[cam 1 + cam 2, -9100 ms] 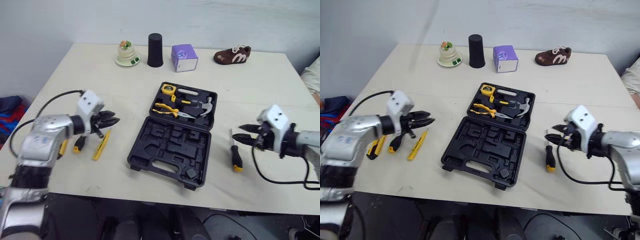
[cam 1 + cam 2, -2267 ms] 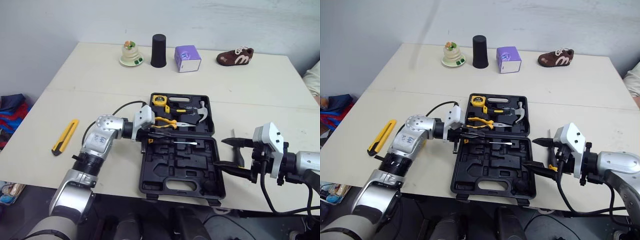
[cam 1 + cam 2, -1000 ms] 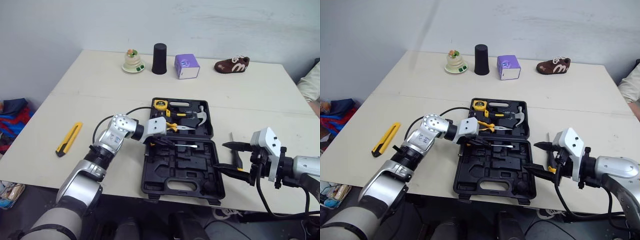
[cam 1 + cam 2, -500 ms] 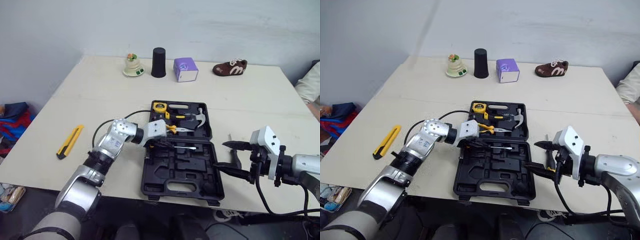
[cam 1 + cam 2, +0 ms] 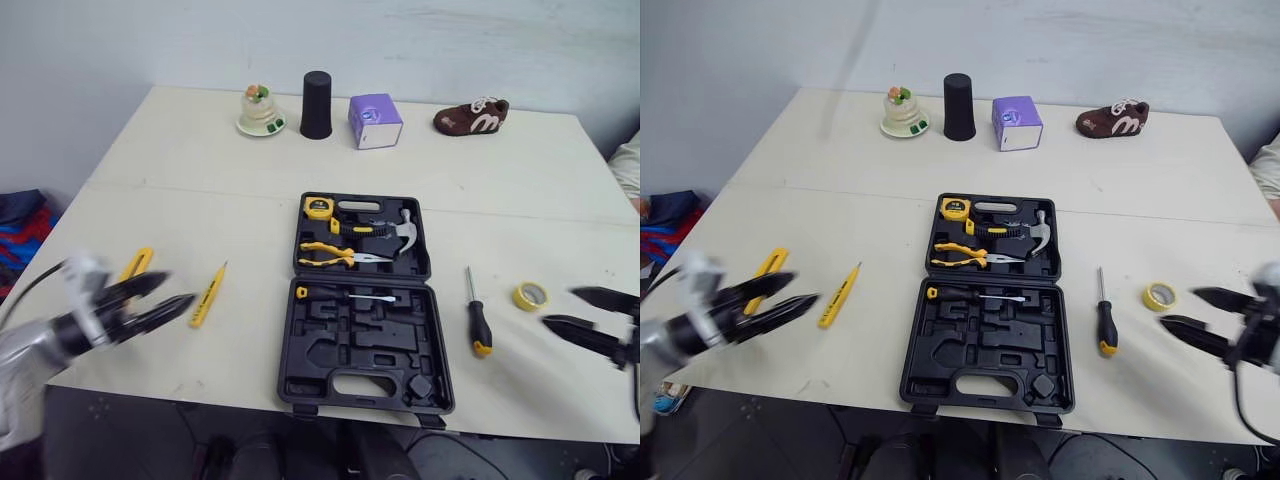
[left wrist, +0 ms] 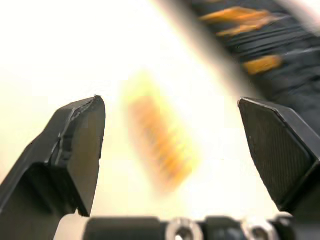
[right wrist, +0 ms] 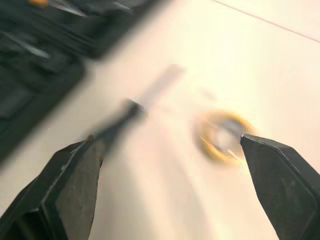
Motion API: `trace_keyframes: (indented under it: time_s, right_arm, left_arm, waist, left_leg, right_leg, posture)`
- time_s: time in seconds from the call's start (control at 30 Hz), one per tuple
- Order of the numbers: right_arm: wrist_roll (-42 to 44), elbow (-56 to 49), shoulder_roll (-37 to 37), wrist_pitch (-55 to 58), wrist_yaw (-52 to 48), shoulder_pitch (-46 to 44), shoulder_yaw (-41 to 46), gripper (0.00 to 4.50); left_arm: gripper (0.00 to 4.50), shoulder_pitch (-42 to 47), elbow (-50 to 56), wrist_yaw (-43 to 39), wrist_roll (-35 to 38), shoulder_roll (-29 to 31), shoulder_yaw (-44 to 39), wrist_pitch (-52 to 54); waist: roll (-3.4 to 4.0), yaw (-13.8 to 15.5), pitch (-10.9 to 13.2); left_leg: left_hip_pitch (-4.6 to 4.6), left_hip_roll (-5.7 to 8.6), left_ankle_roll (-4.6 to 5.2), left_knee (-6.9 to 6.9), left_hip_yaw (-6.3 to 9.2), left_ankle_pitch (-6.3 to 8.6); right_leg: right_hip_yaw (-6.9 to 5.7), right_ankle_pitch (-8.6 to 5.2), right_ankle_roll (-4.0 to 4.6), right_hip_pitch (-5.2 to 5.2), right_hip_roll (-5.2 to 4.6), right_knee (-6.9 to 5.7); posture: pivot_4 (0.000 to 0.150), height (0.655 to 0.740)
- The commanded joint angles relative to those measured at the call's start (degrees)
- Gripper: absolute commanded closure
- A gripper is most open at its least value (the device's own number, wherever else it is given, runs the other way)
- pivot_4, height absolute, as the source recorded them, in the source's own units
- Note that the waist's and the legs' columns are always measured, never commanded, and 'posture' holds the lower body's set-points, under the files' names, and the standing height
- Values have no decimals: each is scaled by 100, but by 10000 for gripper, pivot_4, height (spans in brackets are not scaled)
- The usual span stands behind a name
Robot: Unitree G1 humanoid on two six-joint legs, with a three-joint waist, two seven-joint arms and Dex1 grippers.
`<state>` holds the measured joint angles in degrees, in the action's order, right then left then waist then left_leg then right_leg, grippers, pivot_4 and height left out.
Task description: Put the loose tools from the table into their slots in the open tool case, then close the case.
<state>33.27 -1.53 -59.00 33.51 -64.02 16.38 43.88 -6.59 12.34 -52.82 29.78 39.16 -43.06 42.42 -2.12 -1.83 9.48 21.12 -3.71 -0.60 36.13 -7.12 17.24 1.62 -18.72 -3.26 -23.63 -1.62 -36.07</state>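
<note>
Tool case (image 5: 340,352) lies open on the bench, some slots bare. Left of it, the left hand (image 5: 178,291) hangs wide beside the yellow knife (image 5: 207,296). Right of it, the right hand (image 5: 560,308) gapes near the screwdriver (image 5: 476,318) and tape roll (image 5: 530,296). Fetching loose tools seems the step; next, close squarely on one.

A small ornament (image 5: 256,110), perhaps a cake, stands beside a black cup (image 5: 316,103) and purple box (image 5: 374,121). A brown shoe (image 5: 472,116) lies further right.

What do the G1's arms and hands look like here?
Left hand and right hand: two black tapered fingers each, with textured pads. White wrist block on each, silver-grey left forearm, black cable off each arm.
</note>
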Motion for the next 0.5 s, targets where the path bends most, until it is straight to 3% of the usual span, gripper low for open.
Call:
trace_keyframes:
  time_s: [0.03, 0.1, 0.3, 0.5]
  right_arm:
    - [-351, 1073, -292, -542, -185, -36, 479, 0]
    - [-505, 1508, -372, -777, -279, 34, 575, 0]
    - [-715, 2157, -432, -1204, -397, 78, 666, 0]
    - [-219, 752, -67, -447, -307, 287, 895, 0]
  left_arm:
    - [396, -628, -317, 323, -75, 188, -1309, -372]
    - [396, -893, -711, 459, -293, 310, -1479, -638]
    - [396, -970, -1304, 658, -527, 577, -1185, -1104]
    - [396, -751, -733, 434, -33, 692, -731, -789]
  waist:
    - [0, 1, 3]
    - [3, 16, 4]
    - [14, 12, 6]
    - [30, -25, -2]
  left_leg:
    - [-1, 1, 4, 1, -1, 3]
    - [-1, 8, 11, 0, -6, 6]
    - [-2, 13, -15, -5, -7, 24]
    - [-5, 11, -21, -16, -9, 27]
  right_leg:
    - [0, 2, 3, 4, -4, 9]
    - [0, -36, 82, 4, -17, 19]
    - [-6, -41, 99, 4, -32, 20]
    - [-11, -25, 77, 2, -35, 12]
  posture:
    - [1500, 7383]
    - [1500, 7383]
    - [1500, 7383]
    - [1500, 7383]
